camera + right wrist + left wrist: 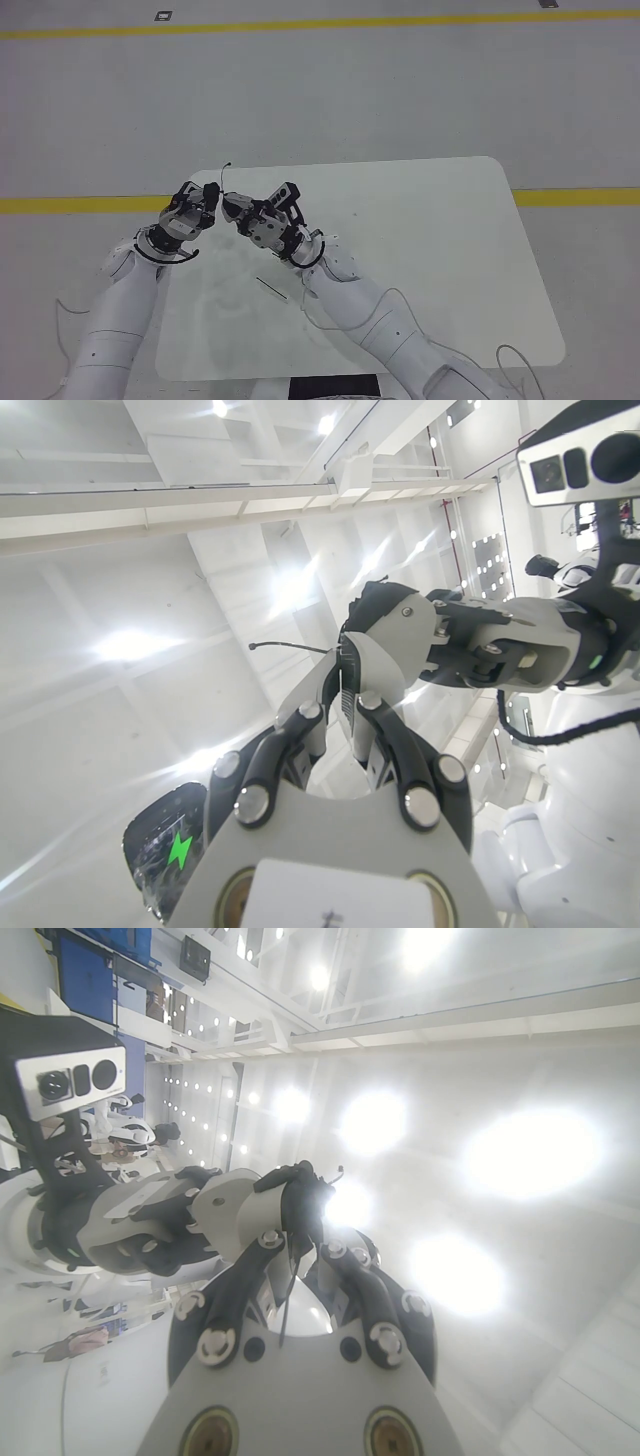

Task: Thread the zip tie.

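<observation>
A thin black zip tie (224, 178) is held up above the white table's (430, 250) far left part, its head end sticking upward. My left gripper (208, 200) and right gripper (231, 207) meet tip to tip, both shut on the tie. In the left wrist view the zip tie's strap (292, 1278) runs back between my left gripper's (306, 1228) fingers, and its head (341, 1169) pokes out beyond the right gripper (295, 1180). In the right wrist view the zip tie's free end (290, 646) juts sideways from my right gripper (340, 670), with the left gripper (372, 615) pressed against it.
A second black zip tie (270, 288) lies flat on the table, close in front of the right forearm. The table's left edge (185, 250) runs under the left arm. Yellow floor lines (580, 197) pass beyond the table.
</observation>
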Tool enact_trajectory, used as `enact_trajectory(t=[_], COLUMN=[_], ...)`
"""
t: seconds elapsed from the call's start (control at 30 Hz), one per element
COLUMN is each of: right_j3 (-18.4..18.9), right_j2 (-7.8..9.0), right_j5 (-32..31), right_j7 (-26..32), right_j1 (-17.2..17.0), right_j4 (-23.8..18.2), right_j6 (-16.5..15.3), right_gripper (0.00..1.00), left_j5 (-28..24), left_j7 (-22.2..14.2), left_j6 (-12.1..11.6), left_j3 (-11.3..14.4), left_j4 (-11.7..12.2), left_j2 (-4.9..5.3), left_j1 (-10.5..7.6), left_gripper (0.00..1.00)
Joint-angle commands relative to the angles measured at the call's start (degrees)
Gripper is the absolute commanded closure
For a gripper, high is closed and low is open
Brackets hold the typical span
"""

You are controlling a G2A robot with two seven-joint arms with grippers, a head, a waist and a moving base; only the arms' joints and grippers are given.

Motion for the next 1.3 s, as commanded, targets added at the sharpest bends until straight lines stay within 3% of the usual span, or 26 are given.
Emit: enact_trajectory(t=[0.0,1.27], right_j3=[0.17,3.28], right_j2=[0.04,1.56], right_j5=[-0.2,-6.2], right_j7=[0.09,-3.8], right_j1=[-0.09,-2.95], right_j4=[0.08,0.58], right_j6=[0.08,4.52], right_gripper=[1.0,1.0], left_j5=[0.0,0.0], left_j7=[0.0,0.0], left_j6=[0.0,0.0], left_j3=[0.0,0.0], left_j4=[0.0,0.0], left_j2=[0.0,0.0], left_j1=[0.0,0.0], left_gripper=[1.0,1.0])
